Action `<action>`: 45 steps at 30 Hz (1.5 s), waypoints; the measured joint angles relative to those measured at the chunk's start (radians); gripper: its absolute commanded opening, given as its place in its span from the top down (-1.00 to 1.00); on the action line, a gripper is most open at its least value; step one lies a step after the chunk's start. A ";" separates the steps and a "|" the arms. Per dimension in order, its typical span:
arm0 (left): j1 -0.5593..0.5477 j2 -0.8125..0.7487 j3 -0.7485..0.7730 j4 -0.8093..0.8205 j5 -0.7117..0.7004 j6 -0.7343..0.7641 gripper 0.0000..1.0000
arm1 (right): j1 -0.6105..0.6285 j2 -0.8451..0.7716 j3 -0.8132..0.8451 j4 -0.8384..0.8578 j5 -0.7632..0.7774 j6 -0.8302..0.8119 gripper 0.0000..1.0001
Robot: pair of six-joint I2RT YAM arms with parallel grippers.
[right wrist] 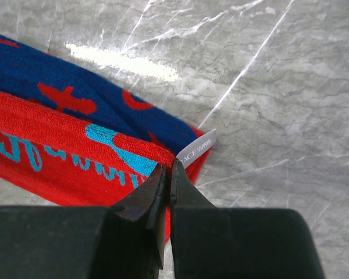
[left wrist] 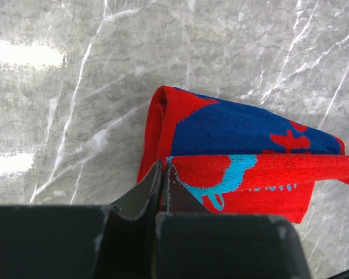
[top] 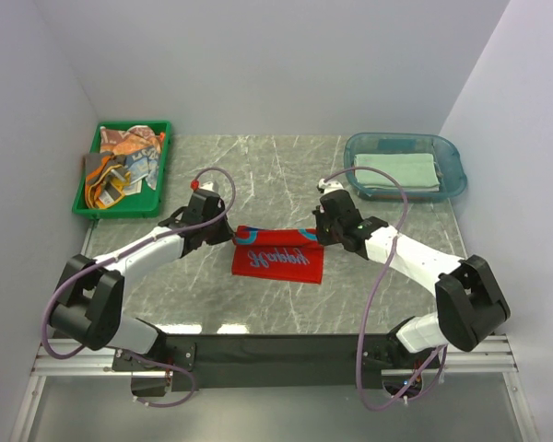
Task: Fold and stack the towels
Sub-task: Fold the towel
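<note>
**Top external: both claws pinch the red towel**

Top external shows the red towel (top: 278, 260) lying mid-desk (top: 258, 175) between the two arms, partly folded, with its blue lettering facing up. The left claw (top: 223, 234) is closed on the towel's far left corner. The right claw (top: 323, 230) is closed on its far right corner.

Left wrist view has the jaws pressed together on a red edge that lies over the cloth's blue side. Right wrist view has the same tight pinch, just beside a white label (right wrist: 196, 152).

At far left a tray (top: 120, 210) holds crumpled towels (top: 129, 161). At far right a tub (top: 456, 170) holds a folded green towel (top: 396, 172).
</note>
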 measured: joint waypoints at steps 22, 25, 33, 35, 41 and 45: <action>-0.026 0.019 -0.071 -0.091 -0.060 -0.014 0.99 | 0.006 -0.129 -0.206 -0.130 -0.055 0.136 -0.10; -0.040 0.018 -0.083 -0.087 -0.070 -0.014 0.96 | 0.006 -0.253 -0.248 -0.125 -0.095 0.159 -0.30; -0.055 -0.002 -0.121 -0.087 -0.079 -0.015 0.90 | 0.006 -0.399 -0.263 0.007 -0.154 0.210 -0.34; -0.057 -0.005 -0.121 -0.087 -0.082 -0.015 0.89 | 0.006 -0.367 -0.256 0.031 -0.166 0.215 -0.36; -0.063 -0.010 -0.121 -0.087 -0.089 -0.016 0.89 | 0.006 -0.200 -0.167 0.069 -0.172 0.212 -0.36; -0.066 -0.011 -0.121 -0.087 -0.089 -0.017 0.89 | 0.008 -0.103 -0.092 0.081 -0.162 0.204 -0.36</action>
